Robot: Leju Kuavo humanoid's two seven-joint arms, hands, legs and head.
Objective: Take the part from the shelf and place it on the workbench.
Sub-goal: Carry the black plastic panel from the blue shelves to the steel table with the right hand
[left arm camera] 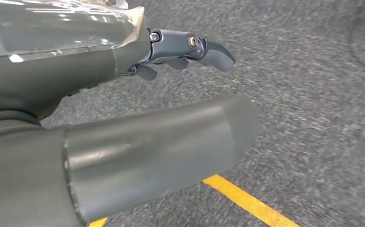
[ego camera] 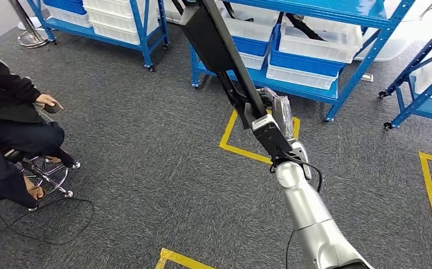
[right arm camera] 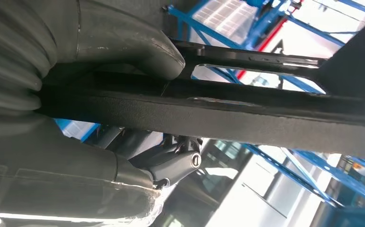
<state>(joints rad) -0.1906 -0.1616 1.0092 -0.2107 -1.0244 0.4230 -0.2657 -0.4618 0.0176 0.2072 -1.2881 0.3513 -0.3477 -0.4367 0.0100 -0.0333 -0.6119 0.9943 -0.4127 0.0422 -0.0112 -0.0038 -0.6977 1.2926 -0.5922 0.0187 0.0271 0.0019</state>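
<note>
Right hand (ego camera: 275,120) is wrapped around a long black part (ego camera: 216,42), a flat bar-like piece that sticks up and away from the silver arm, reaching in front of the blue shelf (ego camera: 337,89). In the right wrist view the grey thumb (right arm camera: 123,42) lies across one side of the part (right arm camera: 227,113) and the darker fingers (right arm camera: 175,161) curl in on the other side, so it's a proper grip, not just a touch. The part is up in the air over the grey carpet floor (ego camera: 146,168), not resting on anything. Some clear plastic wrap shows around the wrist area of the hand.

Left hand (left arm camera: 123,142) holds nothing that I can see: the thumb points forward, the dark fingers (left arm camera: 190,47) are stretched out apart from it, and it hangs above the carpet with a yellow tape line (left arm camera: 246,201) under it.

Shelf behind carries white bins (ego camera: 314,42) sitting in blue trays. More yellow tape (ego camera: 241,148) marks boxes on the floor near the shelf's foot. Off at the floor's left edge, a person in dark clothes (ego camera: 6,117) sits on a wheeled stool (ego camera: 48,174), one hand resting out to the side, with a black cable (ego camera: 45,224) looping across the carpet near the stool.
</note>
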